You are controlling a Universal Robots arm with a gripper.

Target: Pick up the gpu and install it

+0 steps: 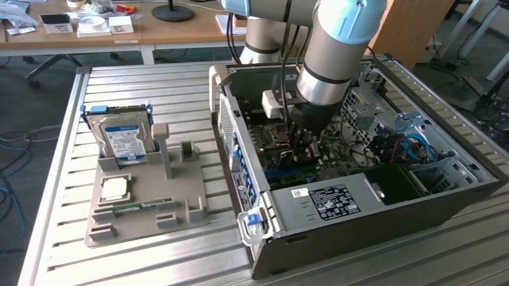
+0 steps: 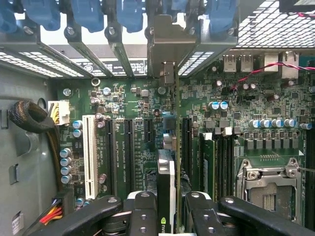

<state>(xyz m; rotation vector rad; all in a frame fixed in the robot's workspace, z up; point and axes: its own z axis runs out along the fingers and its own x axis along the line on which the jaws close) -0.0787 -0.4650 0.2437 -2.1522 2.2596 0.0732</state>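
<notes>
My hand grips the gpu edge-on above the motherboard; I'd keep it square over its slot.

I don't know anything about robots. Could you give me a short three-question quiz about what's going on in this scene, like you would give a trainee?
1. True or false: the pincer is inside the open computer case, above the motherboard.
2. What is the pincer closed on? A) the gpu B) the hard drive C) a cable
3. Where is the hard drive standing?

Key:
1. True.
2. A: the thin card is held edge-on between the fingers, over the slots.
3. In the grey holder tray on the table outside the case, at the exterior view's left.
</notes>
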